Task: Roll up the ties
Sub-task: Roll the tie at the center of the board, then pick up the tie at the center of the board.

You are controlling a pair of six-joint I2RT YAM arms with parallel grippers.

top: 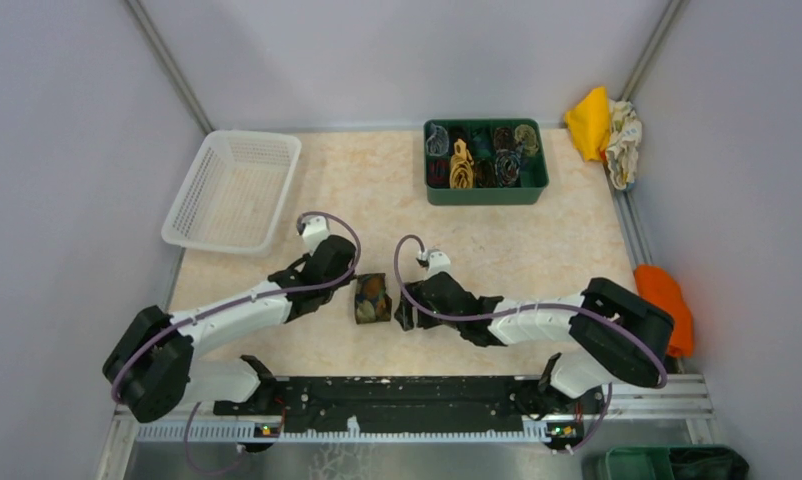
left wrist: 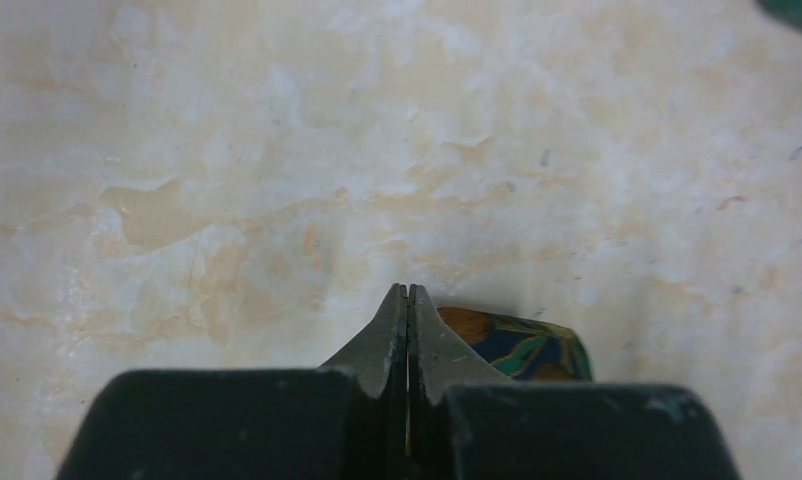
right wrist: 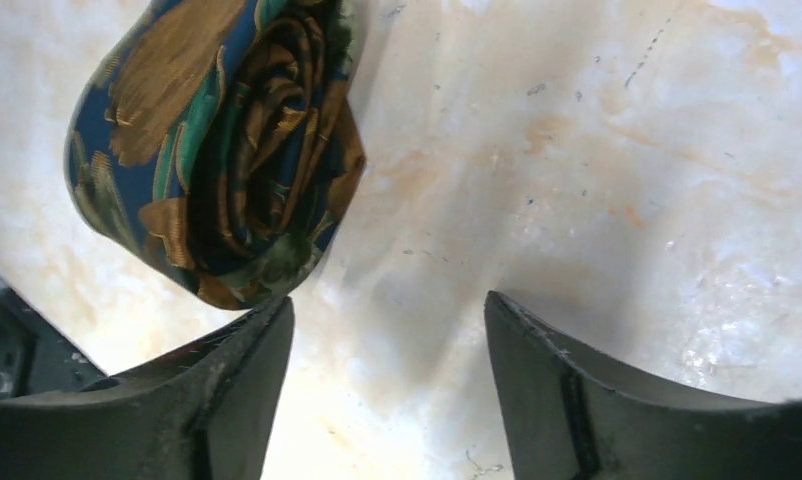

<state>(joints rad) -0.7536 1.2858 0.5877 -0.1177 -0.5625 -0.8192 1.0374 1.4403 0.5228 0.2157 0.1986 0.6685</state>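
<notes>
You had the tie (right wrist: 217, 150), dark brown with orange-gold and teal blotches, wound into a compact roll. It lay on the marbled table (top: 517, 250) in the near half, roughly midway between the two arms. Your left gripper (left wrist: 408, 295) sat just to the left of the roll with its jaws pressed flat together, the tips meeting in a single seam. In its wrist view one end of the roll peeked out low on the right behind the fingers, and I could not tell whether it touched them. Your right gripper (right wrist: 387, 305) was on the other side of the roll with its jaws standing well apart, gripping nothing, and bare table showed between them. In that wrist view the roll lay beyond the tip of the left-hand jaw, whose point came right up to the roll's lower edge; contact could not be judged. At the far side of the table, right of centre, the green bin (top: 487, 192) held other ties (top: 462, 165), rolled and packed side by side. The white basket (top: 232, 190) stood at the far left corner, well apart from the roll. A yellow cloth (top: 589, 120) and a pale patterned cloth (top: 625, 140) lay bunched off the far right corner, and an orange cloth (top: 667, 300) lay along the right edge.
</notes>
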